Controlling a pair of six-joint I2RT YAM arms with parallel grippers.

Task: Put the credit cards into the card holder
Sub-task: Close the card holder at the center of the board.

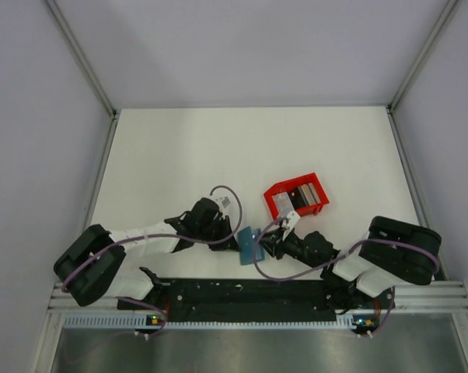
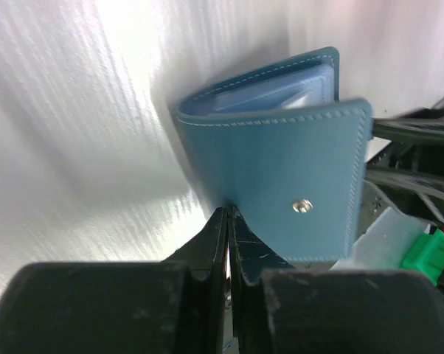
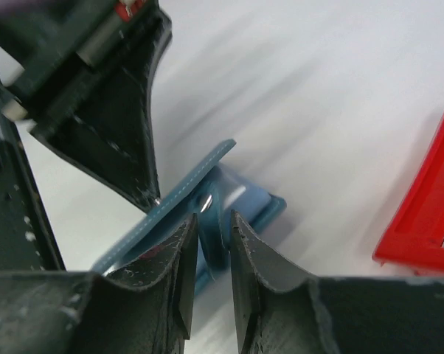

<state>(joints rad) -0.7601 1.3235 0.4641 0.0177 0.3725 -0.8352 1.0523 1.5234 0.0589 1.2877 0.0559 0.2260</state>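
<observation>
step in hand, by my read: get the card holder spread open so a card can go in. left hand is closed tight w/ its tips at the holder's near corner, prob pinching the outer cover. right hand is narrow, tips either side of the snap flap's edge; can't tell if it actually grips. to do it well: left should act as a firm anchor, right should peel its flap away slowly, no yanking, or the thin cover may slip out. holder sits btwn the two hands, right at both sets of tips, propped on edge on the surface, half open. fold is away from the right hand, mouth toward it; long axis runs across the line joining the hands. credit cards lie in the red tray, just beyond the right hand.
</observation>
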